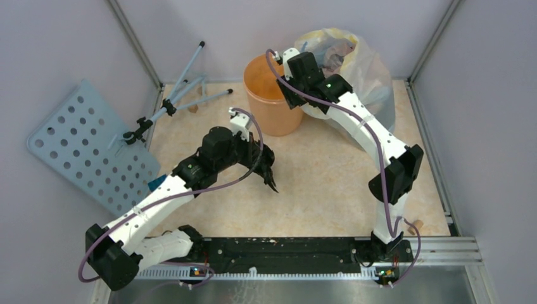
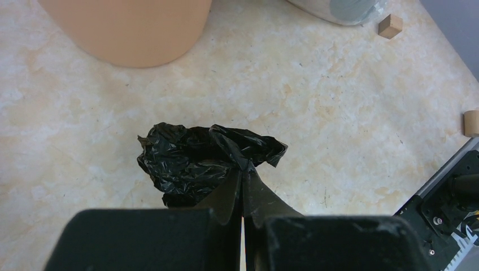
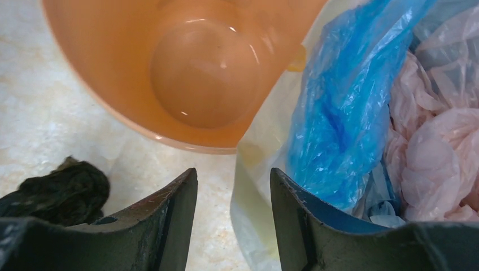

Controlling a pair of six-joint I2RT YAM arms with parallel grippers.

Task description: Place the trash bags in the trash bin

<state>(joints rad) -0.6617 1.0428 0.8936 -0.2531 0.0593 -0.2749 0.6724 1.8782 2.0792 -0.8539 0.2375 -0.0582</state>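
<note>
The trash bag (image 2: 189, 161), a crumpled glossy black plastic bag, hangs from my left gripper (image 2: 246, 168), which is shut on a pinch of its right edge. In the top view this gripper (image 1: 270, 178) hovers over the middle of the table, well in front of the trash bin (image 1: 269, 101), a round orange bucket standing upright. My right gripper (image 3: 233, 176) is open above the bin's right rim (image 3: 169, 138). The bin shows a bare orange bottom. A whitish film edge of the big stuffed bag (image 3: 257, 169) lies in the gap between the right jaws.
The big translucent stuffed bag (image 1: 364, 69) leans against the bin's right side, holding blue (image 3: 344, 96) and pink (image 3: 435, 152) plastic. Small wooden blocks (image 2: 390, 26) (image 2: 471, 122) lie on the table. A perforated grey panel (image 1: 88, 145) and a rod stand (image 1: 180, 95) sit at the left.
</note>
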